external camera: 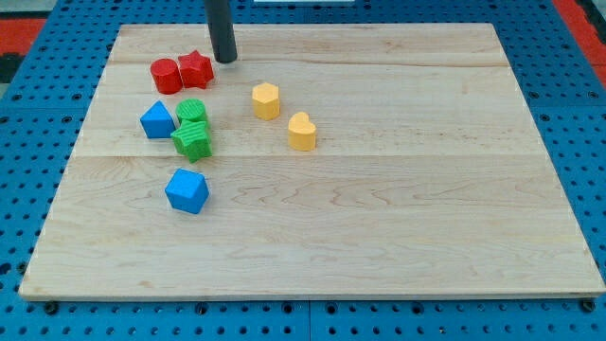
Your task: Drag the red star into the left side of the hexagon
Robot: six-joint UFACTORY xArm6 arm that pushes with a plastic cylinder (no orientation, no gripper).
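Note:
The red star (196, 69) lies near the view's top left of the wooden board (379, 208), touching a red round block (167, 75) on its left. The yellow hexagon (266, 100) sits to the lower right of the star, apart from it. My tip (225, 60) rests on the board just right of and slightly above the red star, close to its upper right edge. The rod rises straight up out of the view's top.
A yellow heart-shaped block (302, 132) lies right of and below the hexagon. A blue block (157, 120), a green round block (191, 112) and a green star-like block (193, 140) cluster below the red blocks. Another blue block (187, 190) lies lower.

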